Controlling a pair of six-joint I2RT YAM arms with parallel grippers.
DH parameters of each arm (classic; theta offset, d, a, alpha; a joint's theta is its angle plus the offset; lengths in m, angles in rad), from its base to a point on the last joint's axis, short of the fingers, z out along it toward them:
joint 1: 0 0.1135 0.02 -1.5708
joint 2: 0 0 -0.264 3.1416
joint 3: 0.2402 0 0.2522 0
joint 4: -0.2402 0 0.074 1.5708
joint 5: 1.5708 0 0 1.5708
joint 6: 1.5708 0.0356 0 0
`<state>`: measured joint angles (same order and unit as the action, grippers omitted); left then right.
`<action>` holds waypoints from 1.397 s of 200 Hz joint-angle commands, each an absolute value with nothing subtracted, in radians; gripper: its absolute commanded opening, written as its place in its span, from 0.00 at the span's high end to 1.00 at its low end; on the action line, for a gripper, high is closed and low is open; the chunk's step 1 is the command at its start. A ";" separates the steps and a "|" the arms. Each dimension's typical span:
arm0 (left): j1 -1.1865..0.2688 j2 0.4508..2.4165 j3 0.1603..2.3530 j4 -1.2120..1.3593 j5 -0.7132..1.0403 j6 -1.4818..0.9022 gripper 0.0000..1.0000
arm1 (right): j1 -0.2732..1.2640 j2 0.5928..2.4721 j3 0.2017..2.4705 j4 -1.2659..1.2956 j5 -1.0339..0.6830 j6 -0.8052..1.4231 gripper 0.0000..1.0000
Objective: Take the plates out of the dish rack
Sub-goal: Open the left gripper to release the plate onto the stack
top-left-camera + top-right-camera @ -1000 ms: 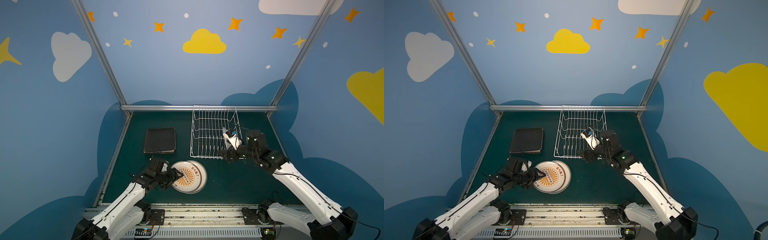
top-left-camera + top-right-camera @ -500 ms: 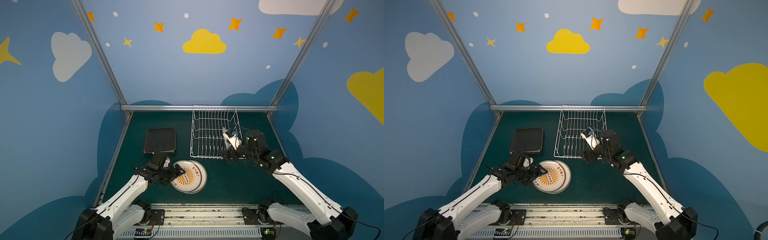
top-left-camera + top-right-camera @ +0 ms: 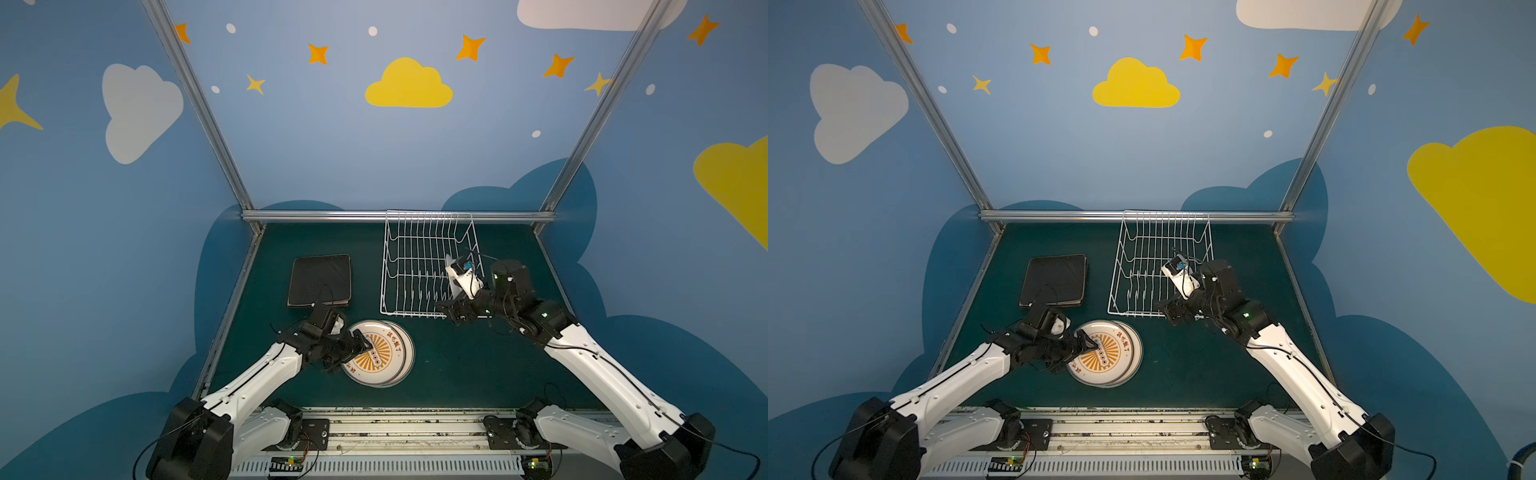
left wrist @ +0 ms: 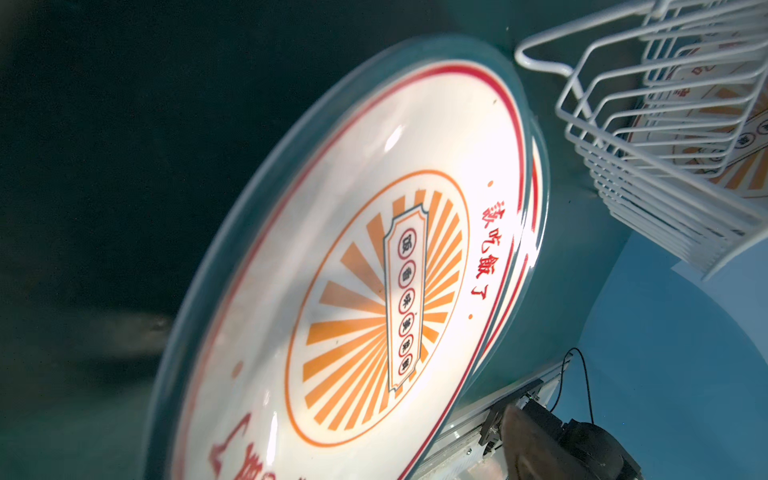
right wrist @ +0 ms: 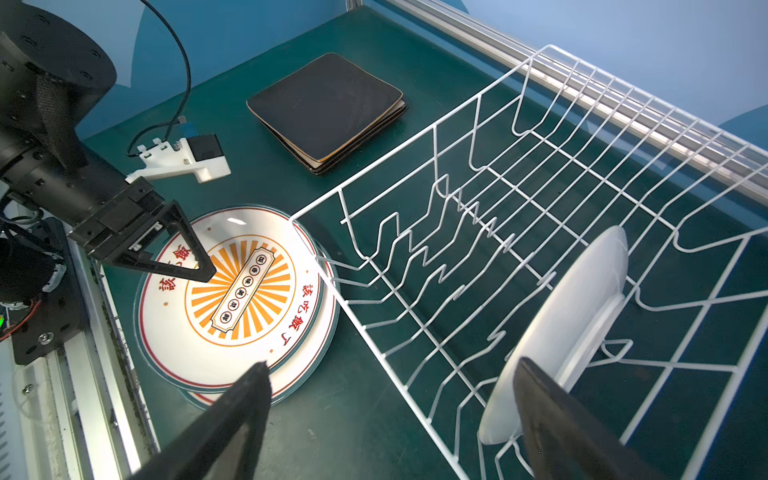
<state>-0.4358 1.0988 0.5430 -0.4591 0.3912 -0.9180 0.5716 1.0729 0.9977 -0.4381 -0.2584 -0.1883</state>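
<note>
The left hand (image 3: pixel 365 345) grips the rim of the top plate in the pile of round white plates with orange sun middles (image 3: pixel 395 356), near the front edge of the dark green counter (image 3: pixel 478 374). They lie flat so they cannot roll. Black square plates (image 3: pixel 320 278) are piled toward the left edge. One round white plate (image 5: pixel 573 316) stands in the white wire dish rack (image 5: pixel 434 125) by the back edge, propped by prongs (image 5: pixel 460 203). The right hand (image 5: pixel 390 365), wide and empty, is beside it, likely to grab it.

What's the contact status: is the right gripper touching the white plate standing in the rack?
Cannot tell. In the right wrist view the right gripper is open, and one of its fingers overlaps the white plate at its lower edge, hiding any gap.
</note>
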 commanded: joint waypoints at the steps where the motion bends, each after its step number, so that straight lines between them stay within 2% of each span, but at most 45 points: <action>1: -0.456 1.121 0.575 -0.437 0.389 -0.921 0.09 | 0.577 1.075 1.003 -0.422 -0.255 -0.189 0.10; 124: -0.476 1.175 0.729 -0.710 0.278 -0.790 0.07 | 0.580 1.067 0.994 -0.425 -0.250 -0.184 0.09; 219: -0.500 1.241 0.730 -0.654 0.309 -0.795 0.06 | 0.579 1.069 0.992 -0.426 -0.247 -0.185 0.10; 279: -0.503 1.217 0.768 -0.715 0.242 -0.786 0.07 | 0.580 1.065 0.989 -0.423 -0.240 -0.184 0.10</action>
<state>-0.5003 1.2377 0.7303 -0.6708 0.2829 -0.8062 0.5732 1.0729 0.9977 -0.4381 -0.2501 -0.1879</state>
